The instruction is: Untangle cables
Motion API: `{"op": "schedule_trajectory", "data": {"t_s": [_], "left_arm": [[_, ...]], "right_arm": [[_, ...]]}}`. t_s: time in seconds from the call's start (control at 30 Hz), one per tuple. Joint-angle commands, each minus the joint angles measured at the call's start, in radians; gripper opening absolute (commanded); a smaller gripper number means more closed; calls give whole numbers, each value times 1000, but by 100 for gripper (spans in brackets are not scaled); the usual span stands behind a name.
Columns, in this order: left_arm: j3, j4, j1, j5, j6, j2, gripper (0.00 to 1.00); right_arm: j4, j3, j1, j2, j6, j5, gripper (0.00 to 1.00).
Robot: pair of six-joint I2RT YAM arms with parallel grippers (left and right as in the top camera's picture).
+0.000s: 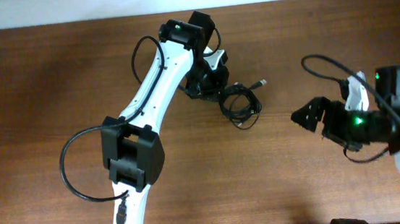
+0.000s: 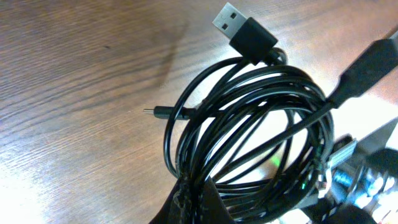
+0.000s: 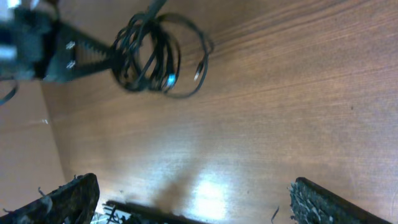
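Near the far middle of the wooden surface (image 1: 52, 81), thin black cables (image 1: 242, 107) sit bundled in a loose oval coil. The left tool (image 1: 216, 90) is clenched on the coil's edge, pinching several strands together. The right tool (image 1: 309, 115) hangs well apart, released, with its fingers wide and nothing between them. The coil's pinched edge is lifted clear of the wood.

The oval's long axis runs from the pinch outward to a USB-A plug (image 2: 244, 32), which sticks out of the loops with its metal end pointing away from the left tool. A small plug (image 2: 155, 112) pokes sideways from the rim, and a third connector (image 2: 364, 70) crosses the opposite side.

The step appears to be anchoring the bundle so one cord can be drawn free. It would likely go best with a firm left pinch while the right tool takes the USB-A plug by its body. The pull should follow the plug's own direction, slowly, easing off if the loops tighten rather than slide.
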Motion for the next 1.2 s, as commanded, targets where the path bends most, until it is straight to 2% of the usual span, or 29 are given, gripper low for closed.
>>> {"op": "schedule_trajectory", "data": {"t_s": [0.0,0.3,0.4,0.5,0.67,0.77,0.83,0.87,0.93,0.97,1.0,1.17], "left_arm": [[31,-24,-14,59,164,3,0],[31,-21,-42,55,212,3,0],[31,-19,-42,56,212,3,0],[31,-31,-42,103,212,3,0],[31,-30,-42,143,224,3,0],[31,-30,-40,141,224,3,0],[31,-27,-40,114,223,3,0],[31,-27,-40,50,215,3,0],[31,-32,-37,-80,128,3,0],[31,-34,-35,-109,105,3,0],[31,-34,-32,-152,73,3,0],[31,-34,-12,-315,-72,3,0]], "right_arm": [[27,6,0,92,-9,-13,98],[180,6,138,340,-10,-122,98],[219,6,174,392,-9,-115,99],[250,6,198,447,32,7,98],[252,6,220,519,46,60,77],[260,6,237,555,47,105,54],[257,6,239,558,47,145,42],[256,6,238,558,47,157,37],[256,6,237,558,51,167,19],[256,6,237,558,51,168,14],[256,6,237,558,51,169,5],[246,6,237,558,95,235,4]]}}
